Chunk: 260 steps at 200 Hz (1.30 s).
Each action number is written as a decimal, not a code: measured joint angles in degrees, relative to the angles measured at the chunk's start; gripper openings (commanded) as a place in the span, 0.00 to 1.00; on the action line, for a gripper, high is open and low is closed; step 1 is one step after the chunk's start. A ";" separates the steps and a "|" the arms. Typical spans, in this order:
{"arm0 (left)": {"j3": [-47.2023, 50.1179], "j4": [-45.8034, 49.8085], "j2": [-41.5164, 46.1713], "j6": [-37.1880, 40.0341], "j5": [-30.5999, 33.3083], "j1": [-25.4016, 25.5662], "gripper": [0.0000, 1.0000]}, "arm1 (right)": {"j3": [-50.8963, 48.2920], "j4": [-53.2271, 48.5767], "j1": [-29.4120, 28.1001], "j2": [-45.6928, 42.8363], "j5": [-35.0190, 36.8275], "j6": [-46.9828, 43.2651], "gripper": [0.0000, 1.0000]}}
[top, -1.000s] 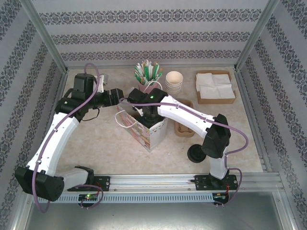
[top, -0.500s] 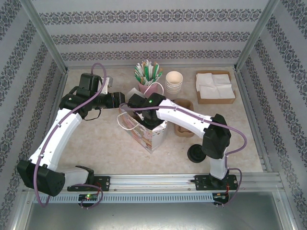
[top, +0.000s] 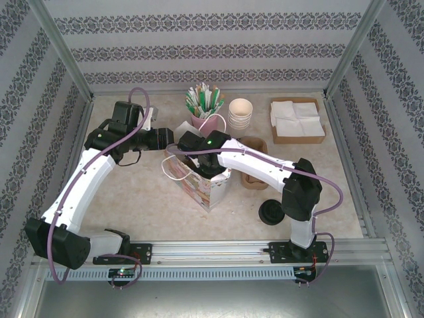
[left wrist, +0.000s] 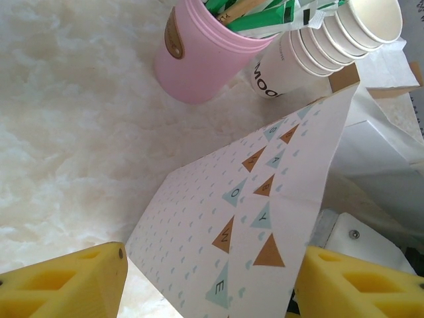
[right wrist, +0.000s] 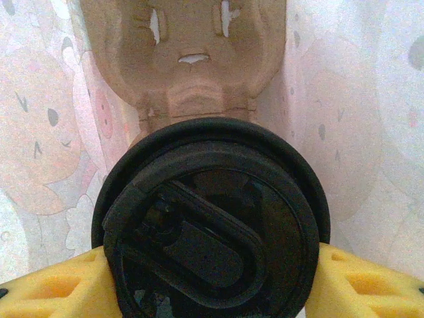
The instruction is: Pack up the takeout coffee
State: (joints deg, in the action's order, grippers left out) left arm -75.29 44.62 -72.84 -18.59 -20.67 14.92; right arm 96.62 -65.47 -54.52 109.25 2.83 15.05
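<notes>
The right gripper (right wrist: 212, 281) clamps the coffee (right wrist: 212, 212) by its lid at centre frame. The bag (right wrist: 40, 152) walls press close on both sides, with the carrier (right wrist: 192, 59) just above. In the lower frame, the left gripper (left wrist: 209, 278) gapes wide, a bag wall between its fingers.

From above, you see your left arm (top: 86, 179) shift slightly toward the centre of the frame. A second ago the left gripper (top: 169, 140) was already at the paper bag's upper-left rim; it is still there. The purple cable loop (top: 140, 93) above that arm has slid rightward with it. Your right arm (top: 258, 165) now lies lower in the frame. Its wrist has sunk further into the bag's mouth, taking the right gripper (right wrist: 212, 278) and the takeout coffee (right wrist: 212, 218) down with it.
</notes>
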 measured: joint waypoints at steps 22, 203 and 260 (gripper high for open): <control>-0.31 0.00 -0.24 0.00 0.02 0.13 0.67 | 0.02 0.02 -0.50 0.28 0.81 0.00 0.55; -0.48 -0.15 -0.15 -0.48 0.85 0.48 0.67 | 11.61 -4.13 -1.20 1.79 0.98 1.97 0.86; -1.14 -0.02 0.00 -0.94 1.70 0.52 0.65 | 18.01 -6.34 -1.20 0.66 1.25 1.99 0.86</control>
State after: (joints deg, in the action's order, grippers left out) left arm -76.42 44.60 -72.84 -19.53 -18.96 15.44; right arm 114.63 -71.81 -55.72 109.91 4.08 17.04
